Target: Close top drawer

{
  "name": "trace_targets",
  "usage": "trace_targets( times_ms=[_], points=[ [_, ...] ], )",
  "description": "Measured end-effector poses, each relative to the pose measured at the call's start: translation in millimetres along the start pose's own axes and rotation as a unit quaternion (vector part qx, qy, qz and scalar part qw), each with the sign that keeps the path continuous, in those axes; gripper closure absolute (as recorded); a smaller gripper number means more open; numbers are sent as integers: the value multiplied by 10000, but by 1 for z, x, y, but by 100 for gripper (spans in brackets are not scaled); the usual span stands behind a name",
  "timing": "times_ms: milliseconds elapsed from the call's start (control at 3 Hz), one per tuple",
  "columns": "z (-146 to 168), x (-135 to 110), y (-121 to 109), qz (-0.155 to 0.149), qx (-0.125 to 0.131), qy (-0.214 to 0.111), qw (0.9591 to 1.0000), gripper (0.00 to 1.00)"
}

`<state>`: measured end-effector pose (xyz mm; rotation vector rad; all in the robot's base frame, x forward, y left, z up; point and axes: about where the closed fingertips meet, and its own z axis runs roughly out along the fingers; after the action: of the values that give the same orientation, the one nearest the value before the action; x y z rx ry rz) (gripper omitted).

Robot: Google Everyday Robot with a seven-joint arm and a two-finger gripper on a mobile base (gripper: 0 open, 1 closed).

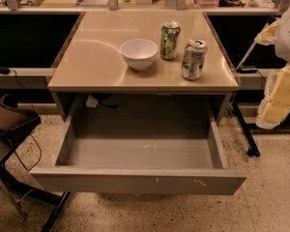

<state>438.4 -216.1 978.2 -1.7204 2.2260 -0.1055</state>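
Note:
The top drawer [137, 180] is a wide, shallow grey metal drawer, pulled far out from under the tan table top [87, 66]. Its flat front has no handle and carries small white scratch marks towards the right. The inside holds nothing. My arm and gripper [279, 98] show as pale blocks at the right edge of the camera view. They hang level with the table side, to the right of the drawer and above it, and touch nothing.
A white bowl [138, 53] and two green-and-white cans [169, 40] [193, 59] stand on the table top. A dark chair [9, 117] with cables sits at the left by the drawer's front corner. Black stand legs [246, 134] are on the right. The floor is speckled.

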Motion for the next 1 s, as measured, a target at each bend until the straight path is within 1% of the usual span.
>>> trace_targets(
  times_ms=[333,667,1000],
  points=[
    [0,0,0,0,0,0,10000,0],
    [18,7,14,7,-23,-70,10000,0],
    [63,14,49,135,-129,-433,9989,0]
  ],
)
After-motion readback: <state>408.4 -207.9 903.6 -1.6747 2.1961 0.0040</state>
